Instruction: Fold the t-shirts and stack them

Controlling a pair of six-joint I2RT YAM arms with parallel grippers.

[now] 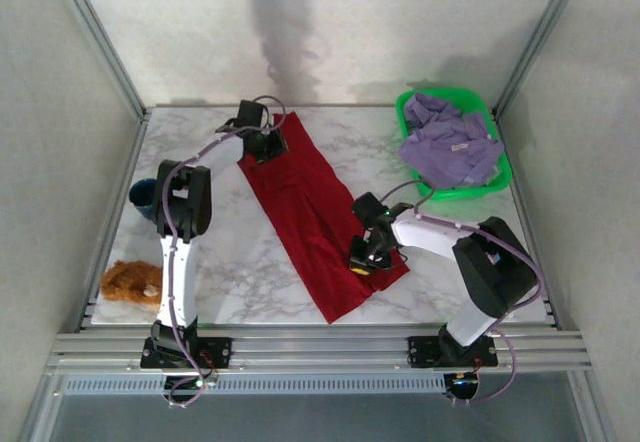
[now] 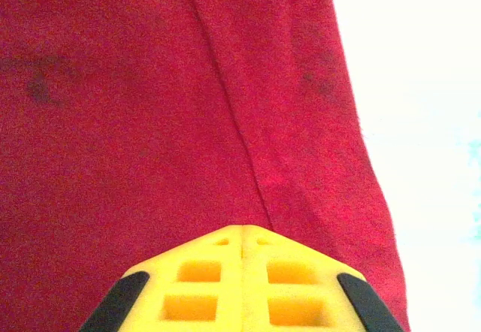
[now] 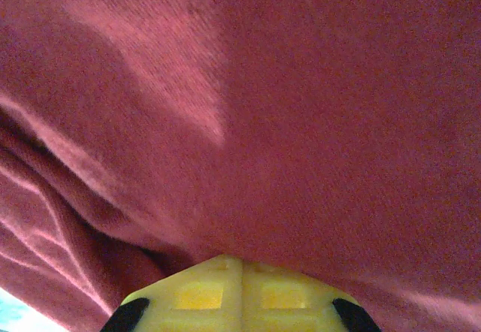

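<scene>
At the left edge of the marble worktop [image 1: 240,262] a fuzzy orange-brown lump [image 1: 130,282] is seen, well apart from everything else. The left end effector [image 1: 264,143] is placed at the far left corner of the red shirt [image 1: 310,212], which is spread flat as a long strip running diagonally from far left to near right across the middle of the worktop. In the left wrist view its yellow fingers [image 2: 199,276] are pressed together with no gap, and a crease in the red cloth is drawn straight up to their tips, so that corner appears to be pinched. The right end effector [image 1: 364,258] is set on the near right end of the same shirt, just in from its right edge. In the right wrist view its fingers [image 3: 199,294] are likewise closed against each other, with red cloth bunched in folds over and around the tips. At the far right corner a green basket [image 1: 465,194] is found, and the lavender shirt [image 1: 450,147] is heaped crumpled inside it, well apart from the left arm.
</scene>
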